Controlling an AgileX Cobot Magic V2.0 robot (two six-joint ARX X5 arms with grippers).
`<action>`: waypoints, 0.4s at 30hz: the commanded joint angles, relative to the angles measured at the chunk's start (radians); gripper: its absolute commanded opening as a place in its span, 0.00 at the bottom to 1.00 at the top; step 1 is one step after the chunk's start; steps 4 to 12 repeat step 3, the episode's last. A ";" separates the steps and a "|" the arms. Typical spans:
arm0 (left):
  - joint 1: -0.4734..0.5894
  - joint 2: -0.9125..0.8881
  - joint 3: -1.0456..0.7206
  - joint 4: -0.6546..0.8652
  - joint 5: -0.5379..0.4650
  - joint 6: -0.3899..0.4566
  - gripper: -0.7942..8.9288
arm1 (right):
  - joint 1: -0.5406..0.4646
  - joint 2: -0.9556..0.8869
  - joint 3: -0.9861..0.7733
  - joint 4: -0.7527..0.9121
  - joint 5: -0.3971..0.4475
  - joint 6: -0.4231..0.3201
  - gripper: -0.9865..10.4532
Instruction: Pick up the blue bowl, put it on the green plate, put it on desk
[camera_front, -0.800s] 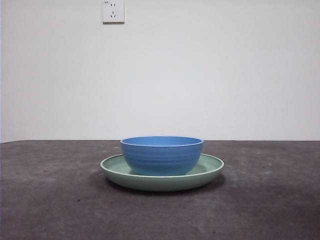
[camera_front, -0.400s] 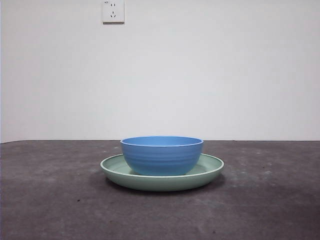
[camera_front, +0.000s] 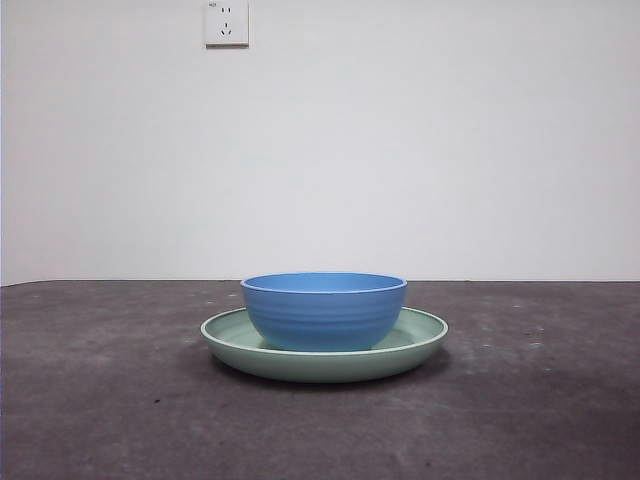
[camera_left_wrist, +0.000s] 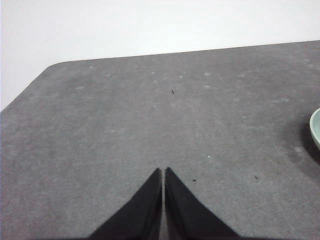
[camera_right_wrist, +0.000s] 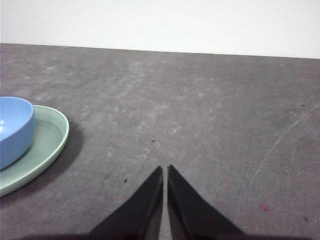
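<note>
I see no change: the blue bowl (camera_front: 323, 310) stays on the green plate (camera_front: 421, 335); both hands, left (camera_left_wrist: 163, 171) and right (camera_right_wrist: 164, 169), seem closed, empty

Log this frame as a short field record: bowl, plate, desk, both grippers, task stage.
bowl: blue bowl upright, sitting inside the green plate
plate: flat on the desk, rim showing all round the bowl
left gripper: left gripper shut, empty, over bare desk, plate edge off to one side
right gripper: right gripper shut, empty, apart from the plate
task stage: bowl on plate; neither arm shows in the front view
</note>
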 joint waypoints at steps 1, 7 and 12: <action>0.002 -0.002 -0.021 -0.010 -0.004 -0.005 0.09 | 0.000 -0.002 -0.005 0.000 -0.002 0.013 0.09; 0.002 -0.002 -0.021 -0.010 -0.004 -0.004 0.09 | 0.000 -0.002 -0.005 0.000 -0.002 0.013 0.09; 0.002 -0.002 -0.021 -0.010 -0.004 -0.004 0.09 | 0.000 -0.002 -0.005 0.000 -0.002 0.013 0.09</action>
